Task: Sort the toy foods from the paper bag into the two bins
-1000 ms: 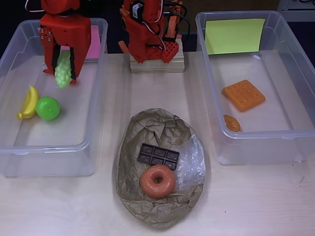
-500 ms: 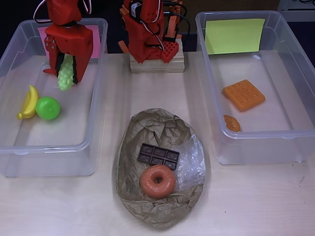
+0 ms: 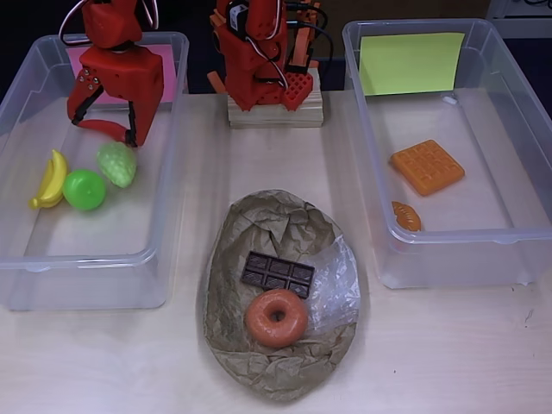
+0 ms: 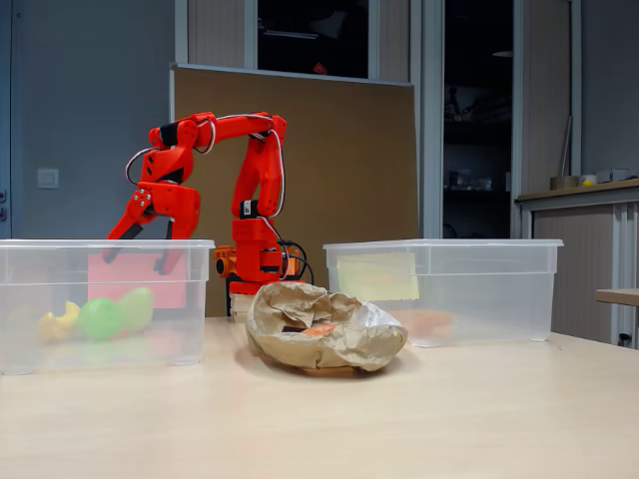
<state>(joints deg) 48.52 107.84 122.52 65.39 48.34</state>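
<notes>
Now gripper [image 3: 105, 131] open, empty — above the left bin [image 3: 26, 259]. Grapes [image 3: 117, 163] lie on its floor, touching apple [image 3: 84, 190] — bananas [image 3: 51, 179] just beside.

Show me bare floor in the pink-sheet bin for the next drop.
In the clear plastic bin with the pink sheet, the near half is bare. The far-left middle is crowded: yellow toy banana, green toy apple, pale green toy grapes, with the open red gripper above.
</notes>
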